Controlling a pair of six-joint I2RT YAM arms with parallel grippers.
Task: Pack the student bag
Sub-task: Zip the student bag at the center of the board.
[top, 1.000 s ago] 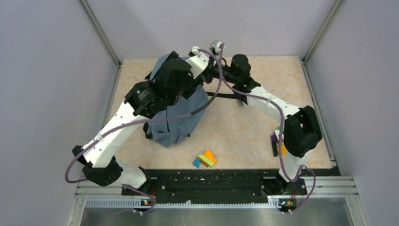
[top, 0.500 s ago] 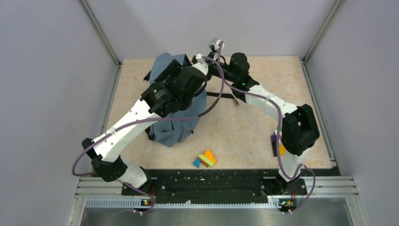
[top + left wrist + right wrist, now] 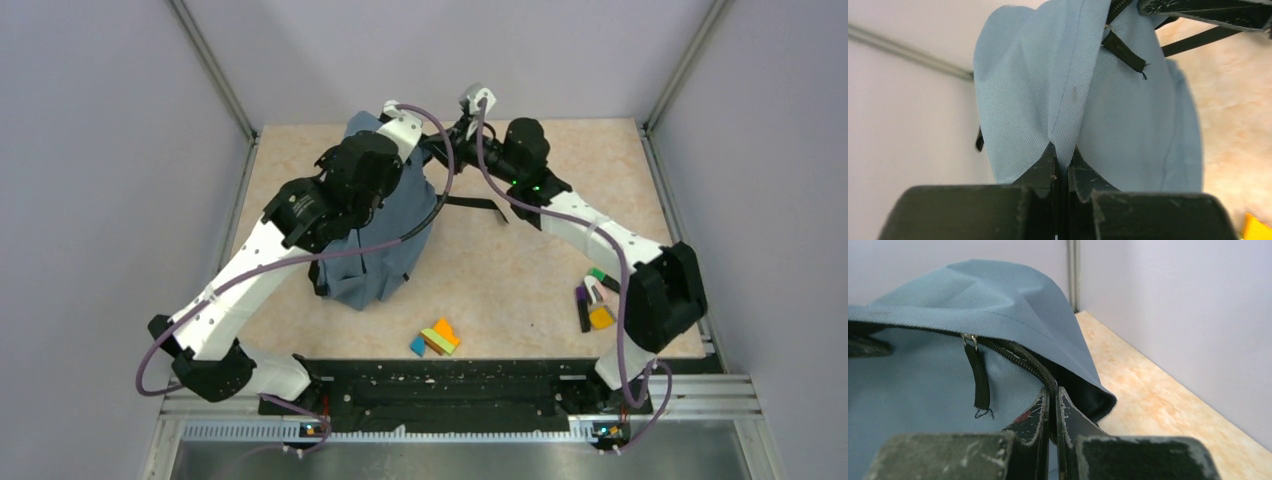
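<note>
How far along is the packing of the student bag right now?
Early. Done: the student bag is gripped, the left end effector shut on a fold of its fabric, the right end effector shut on its zipper edge. In hand: apparently spreading the opening. Left: the coloured pieces by the near edge and the small items at the right lie unpacked on the table.

Bright, even, diffuse light fills all three views, leaving only faint, soft shadows on the worktop [image 3: 520, 270]. In the wrist views the left claw [image 3: 1062, 170] and right claw [image 3: 1050, 410] blur along the bottom edge, while the weave of the student bag [image 3: 1108, 115] stays sharp mid-frame.
</note>
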